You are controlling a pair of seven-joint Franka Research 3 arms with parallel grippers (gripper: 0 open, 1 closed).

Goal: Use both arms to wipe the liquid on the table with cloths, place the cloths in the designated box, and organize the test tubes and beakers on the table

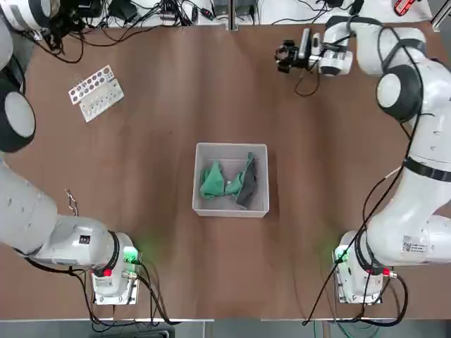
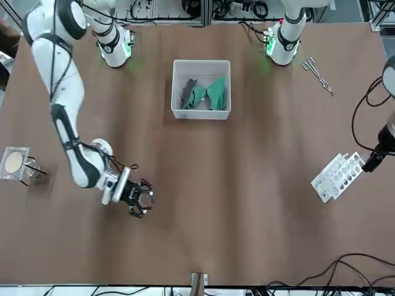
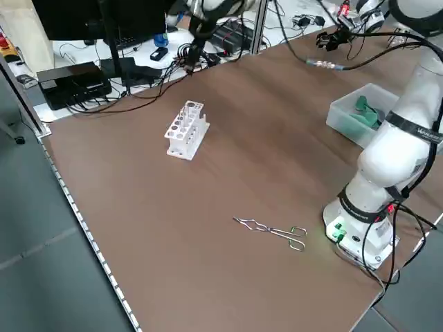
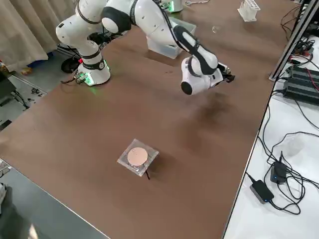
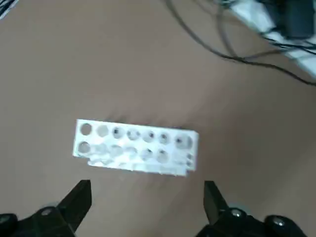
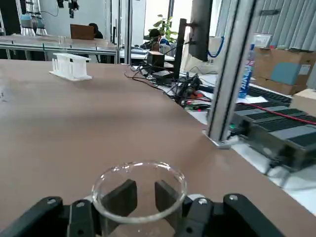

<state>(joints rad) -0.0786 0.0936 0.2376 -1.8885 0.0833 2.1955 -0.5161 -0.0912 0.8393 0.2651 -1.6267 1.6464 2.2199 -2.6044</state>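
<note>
Right gripper (image 6: 140, 197) pinches a beaker (image 6: 139, 192) by its body near the table's far edge: thin, slippery, fragile glass. Left gripper (image 5: 148, 197) gapes above the rack (image 5: 136, 146).

Room's pretty cluttered around the edges. Beyond the far end there's a white side desk (image 3: 104, 52) covered in black cables (image 3: 149, 90), with a black box unit (image 3: 73, 79) and a dark monitor (image 3: 97, 17) on it. An aluminium post (image 6: 229, 74) stands at that edge. Past it, cardboard boxes (image 6: 284, 66), a potted plant (image 6: 170, 29) and bright windows (image 6: 158, 15), plus another long desk (image 6: 59, 42) further back. Floor's grey (image 3: 48, 277), and beige curtains (image 4: 35, 25) hang along one side. A power brick (image 4: 260, 189) lies on a white surface.
</note>
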